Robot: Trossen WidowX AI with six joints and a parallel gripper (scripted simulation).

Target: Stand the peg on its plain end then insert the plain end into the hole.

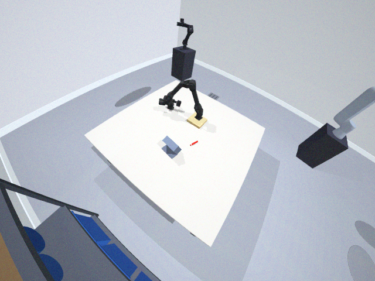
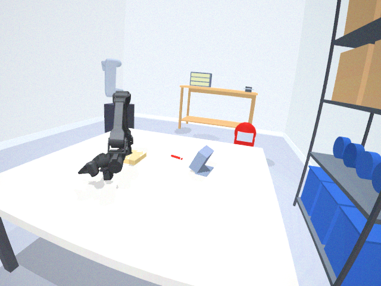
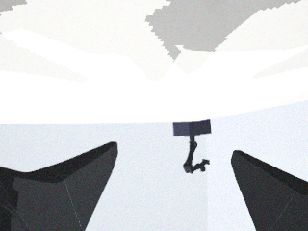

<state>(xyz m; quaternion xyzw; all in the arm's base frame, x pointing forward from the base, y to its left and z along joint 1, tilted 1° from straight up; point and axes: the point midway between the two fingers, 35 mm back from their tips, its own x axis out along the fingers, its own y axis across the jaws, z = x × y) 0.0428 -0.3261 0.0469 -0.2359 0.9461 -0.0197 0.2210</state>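
Observation:
A red peg (image 1: 194, 143) (image 2: 175, 157) lies flat on the table (image 1: 200, 187) (image 2: 184, 221), with its white band near the end toward the panel. The blue-grey sloped panel (image 1: 171, 143) (image 2: 200, 159) stands a short way from the peg. Its hole cannot be made out in either the top or the exterior view. My gripper (image 3: 175, 153) is open and empty, its two dark fingertips wide apart in the wrist view. The top and exterior views show it low over the table, on the far side of the arm's base from the peg. Neither peg nor panel shows in the wrist view.
The arm stands on a yellow base plate (image 1: 193, 122) (image 2: 138, 157) on the table. Off the table are a dark pedestal with another arm (image 1: 183, 63) (image 3: 192, 128), a second pedestal with a grey arm (image 1: 320, 146), and a shelf rack with blue bins (image 2: 347, 233).

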